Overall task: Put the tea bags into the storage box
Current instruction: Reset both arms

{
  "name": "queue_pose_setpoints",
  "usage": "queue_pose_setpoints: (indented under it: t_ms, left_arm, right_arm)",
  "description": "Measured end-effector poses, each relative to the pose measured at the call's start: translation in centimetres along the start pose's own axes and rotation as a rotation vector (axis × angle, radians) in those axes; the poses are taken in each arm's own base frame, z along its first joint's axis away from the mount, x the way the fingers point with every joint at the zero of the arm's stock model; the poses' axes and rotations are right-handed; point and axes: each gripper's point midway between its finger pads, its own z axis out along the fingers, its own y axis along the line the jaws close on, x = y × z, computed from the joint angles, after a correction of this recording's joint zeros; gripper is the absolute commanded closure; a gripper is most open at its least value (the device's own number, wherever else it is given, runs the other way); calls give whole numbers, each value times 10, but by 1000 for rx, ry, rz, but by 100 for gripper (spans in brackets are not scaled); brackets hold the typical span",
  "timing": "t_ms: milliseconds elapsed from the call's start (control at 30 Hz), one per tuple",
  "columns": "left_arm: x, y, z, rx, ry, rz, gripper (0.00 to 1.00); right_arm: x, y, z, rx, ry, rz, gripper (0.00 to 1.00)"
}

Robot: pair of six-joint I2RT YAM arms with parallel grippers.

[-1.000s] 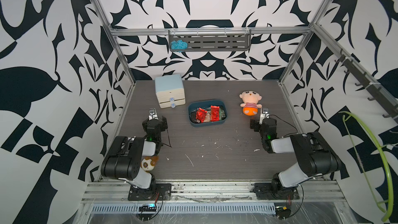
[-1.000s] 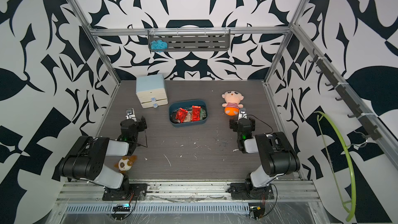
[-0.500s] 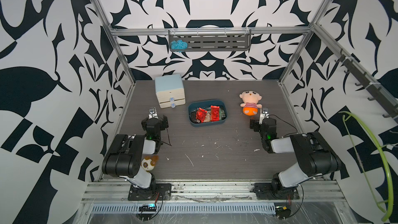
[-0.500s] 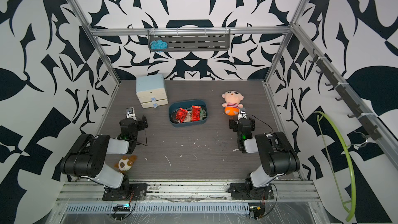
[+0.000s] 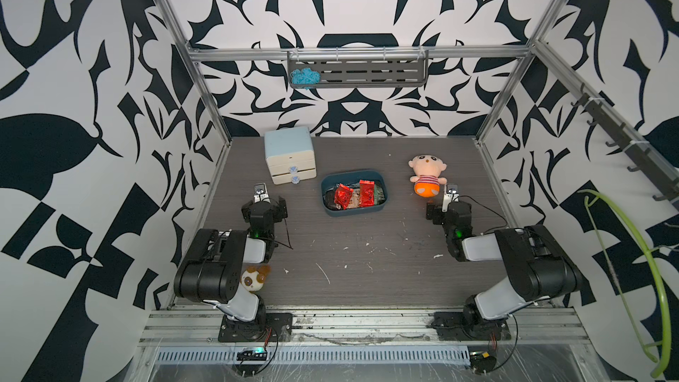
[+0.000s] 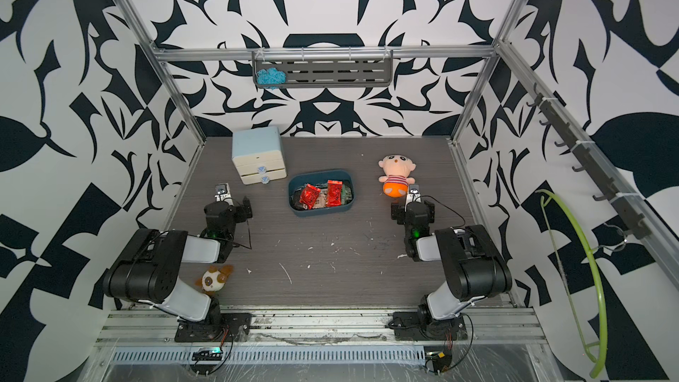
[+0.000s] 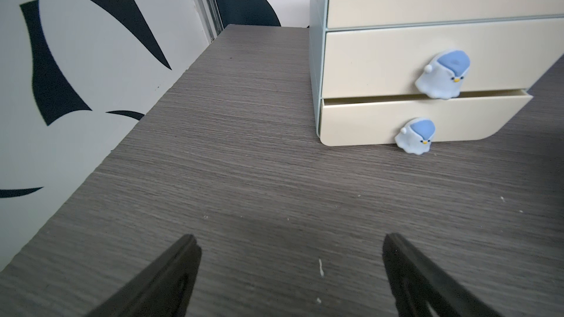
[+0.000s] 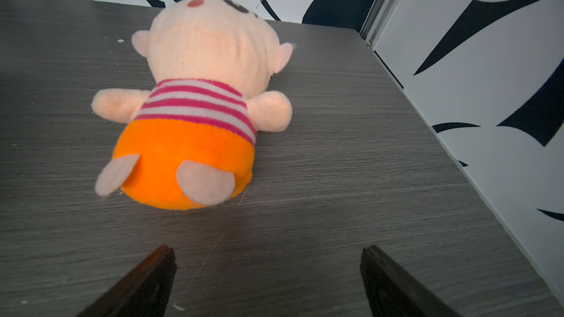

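The storage box [image 5: 352, 212] [image 6: 320, 212], a dark teal tray, sits mid-table in both top views. Several tea bags lie inside it: two shiny red ones [image 5: 343, 196] [image 5: 366, 192] rest on top of darker ones. Off to the box's left, my left gripper [image 5: 263, 204] [image 7: 292, 239] hangs low over bare table, open and empty, facing the drawer cabinet. On the other side of the box, my right gripper [image 5: 449, 207] [image 8: 268, 250] is open and empty too, just short of a plush doll. Neither wrist view shows the box.
A pale blue-and-cream drawer cabinet [image 5: 290, 154] [image 7: 427, 56] stands back left, its bottom drawer slightly out. A plush doll in orange shorts [image 5: 427, 174] [image 8: 195, 111] lies back right. A small brown-and-white plush [image 5: 253, 279] sits by the left arm's base. Walls close both sides.
The left arm has moved forward very slightly. The tea bags, the box and the right arm stand as before.
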Motion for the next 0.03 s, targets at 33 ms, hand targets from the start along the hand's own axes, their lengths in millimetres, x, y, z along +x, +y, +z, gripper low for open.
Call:
queue_pose_setpoints:
  t_ms: [33]
  left_arm:
    - [0, 0, 0, 0, 0, 0, 0]
  right_arm:
    - [0, -1, 0, 1, 1, 1, 1]
